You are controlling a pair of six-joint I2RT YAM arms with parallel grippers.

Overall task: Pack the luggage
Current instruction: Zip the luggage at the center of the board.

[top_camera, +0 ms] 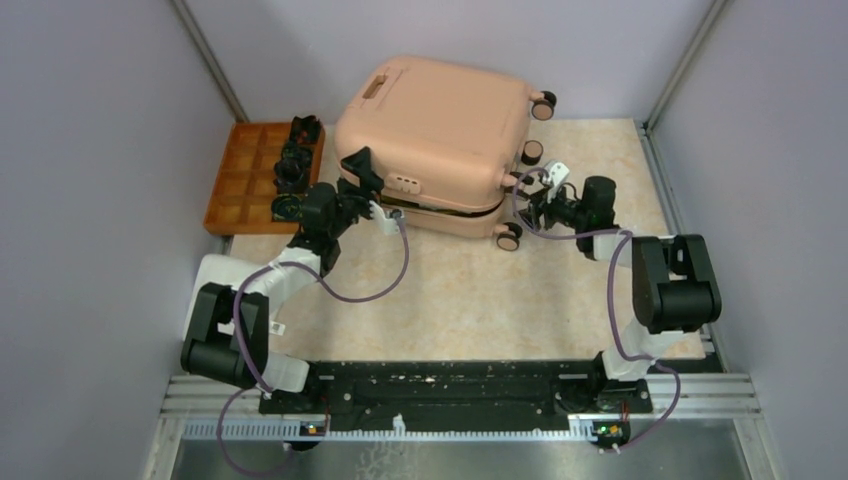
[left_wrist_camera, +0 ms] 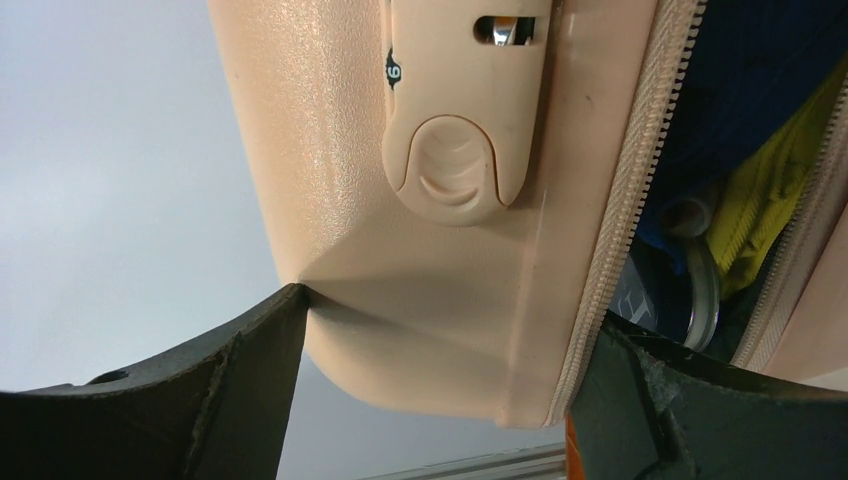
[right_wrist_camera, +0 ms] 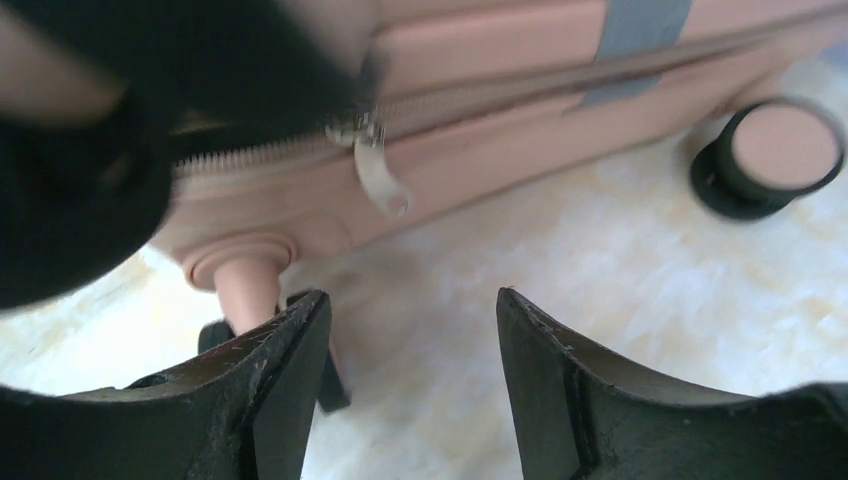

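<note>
The peach-pink luggage (top_camera: 430, 135) lies flat at the back of the table, its lid down but for a thin gap along the front. My left gripper (top_camera: 365, 180) is at its front left corner. In the left wrist view the jaws (left_wrist_camera: 445, 320) stand wide across the lid's edge, one finger on the outer shell, the other inside the gap by the zipper (left_wrist_camera: 620, 210). Blue and yellow cloth (left_wrist_camera: 760, 200) shows inside. My right gripper (top_camera: 532, 195) is open at the front right corner, empty, just below the zipper pull (right_wrist_camera: 385, 185).
An orange compartmented tray (top_camera: 240, 180) with black parts stands left of the luggage, against the wall. A luggage wheel (right_wrist_camera: 775, 150) sticks out sideways farther back than my right gripper (right_wrist_camera: 412, 305), and a wheel post (right_wrist_camera: 245, 290) is beside its left finger. Walls close in on both sides.
</note>
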